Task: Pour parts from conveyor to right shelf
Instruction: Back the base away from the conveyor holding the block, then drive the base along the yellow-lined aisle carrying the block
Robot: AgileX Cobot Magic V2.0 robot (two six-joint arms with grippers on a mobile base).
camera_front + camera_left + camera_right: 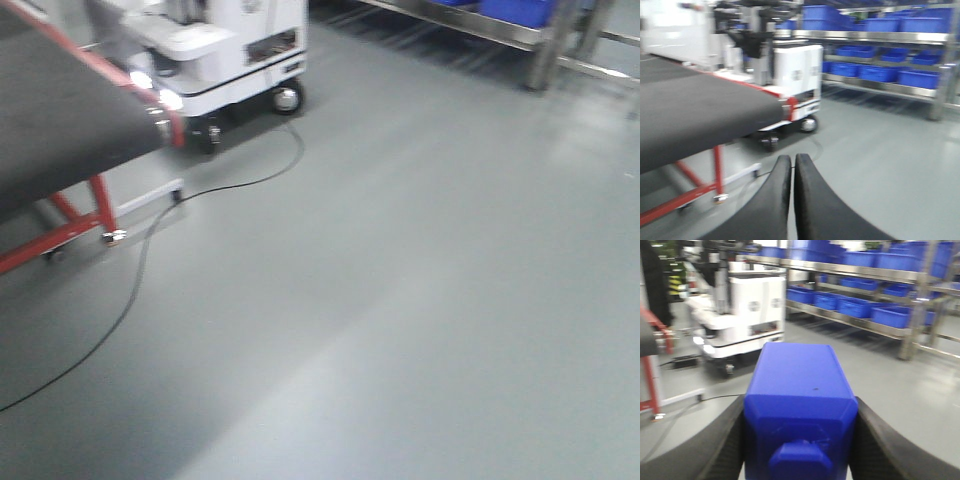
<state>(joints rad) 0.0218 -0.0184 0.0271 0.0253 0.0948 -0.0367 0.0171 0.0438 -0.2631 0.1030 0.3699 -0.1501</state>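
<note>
A bright-blue block, one of the parts (800,400), fills the middle of the right wrist view with a short knob facing the camera. My right gripper (801,440) is shut on it, one black finger (727,445) pressed to each side. My left gripper (792,162) is shut with nothing in it, hanging over the floor. The conveyor (695,117) (60,110) is a dark-grey belt with a red edge at the left. The right shelf (865,315) (880,60) (500,30), a steel rack with blue bins, stands far off across the floor.
A white wheeled robot base (225,50) (795,80) (742,315) stands beside the conveyor's end. A black cable (140,260) runs across the grey floor. The conveyor's red legs (85,215) reach the floor at the left.
</note>
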